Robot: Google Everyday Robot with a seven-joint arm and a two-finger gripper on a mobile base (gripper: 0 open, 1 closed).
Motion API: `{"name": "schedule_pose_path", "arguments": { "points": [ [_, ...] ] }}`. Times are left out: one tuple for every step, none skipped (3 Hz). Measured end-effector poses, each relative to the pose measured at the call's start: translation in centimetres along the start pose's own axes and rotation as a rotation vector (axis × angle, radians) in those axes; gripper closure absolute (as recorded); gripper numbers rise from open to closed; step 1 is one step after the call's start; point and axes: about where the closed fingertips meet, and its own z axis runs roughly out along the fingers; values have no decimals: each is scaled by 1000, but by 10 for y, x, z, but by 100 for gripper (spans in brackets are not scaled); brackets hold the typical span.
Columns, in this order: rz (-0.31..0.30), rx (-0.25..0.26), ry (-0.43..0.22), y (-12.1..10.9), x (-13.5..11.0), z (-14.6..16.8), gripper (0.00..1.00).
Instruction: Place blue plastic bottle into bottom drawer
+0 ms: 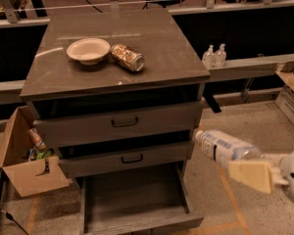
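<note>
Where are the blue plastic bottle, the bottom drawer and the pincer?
blue plastic bottle (224, 148), camera view, its label.
bottom drawer (132, 195), camera view, its bare floor.
pincer (239, 161), camera view, lower right, between its fingertips, clamping the bottle's base.
</note>
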Motion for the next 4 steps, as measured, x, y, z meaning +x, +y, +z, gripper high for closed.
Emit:
{"name": "schedule_pose_path", "arguments": {
  "points": [
    [34, -125, 66, 17, 56, 49, 100],
    [35, -124, 65, 17, 56, 49, 100],
    [28, -146, 53, 24, 65, 78, 100],
    [-31, -252, 61, 54, 78, 158, 100]
  ]
}}
